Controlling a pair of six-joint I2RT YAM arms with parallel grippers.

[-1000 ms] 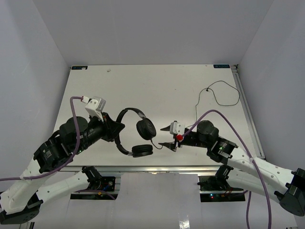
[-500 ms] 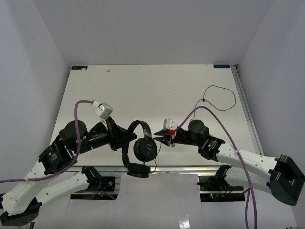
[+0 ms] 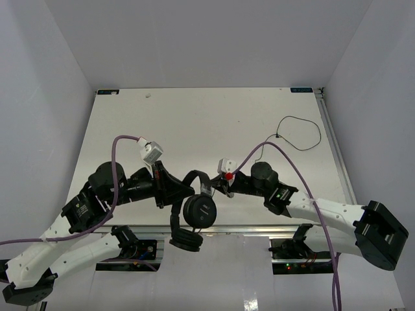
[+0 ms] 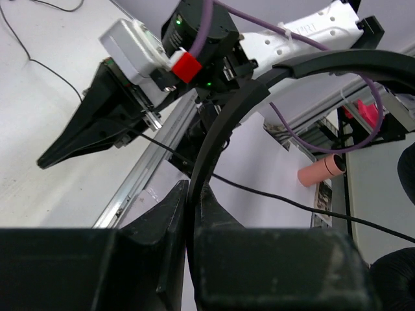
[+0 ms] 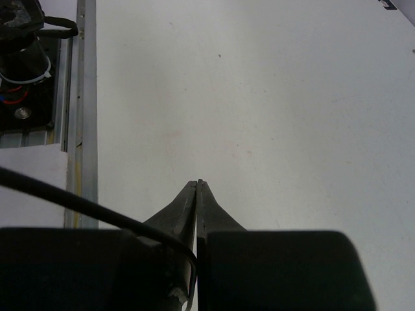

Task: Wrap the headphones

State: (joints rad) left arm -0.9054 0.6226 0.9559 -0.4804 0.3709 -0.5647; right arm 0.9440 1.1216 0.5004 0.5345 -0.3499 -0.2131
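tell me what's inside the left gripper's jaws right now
The thin headband of the headphones is pinched in the left gripper, with the black cord passing behind it. How deep the band sits between the fingers is hidden by the gripper's own body.

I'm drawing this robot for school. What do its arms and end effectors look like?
The left arm and right arm are white with round black joints, each trailing a purple cable. The left end effector and right end effector have pointed black fingers and a white box.
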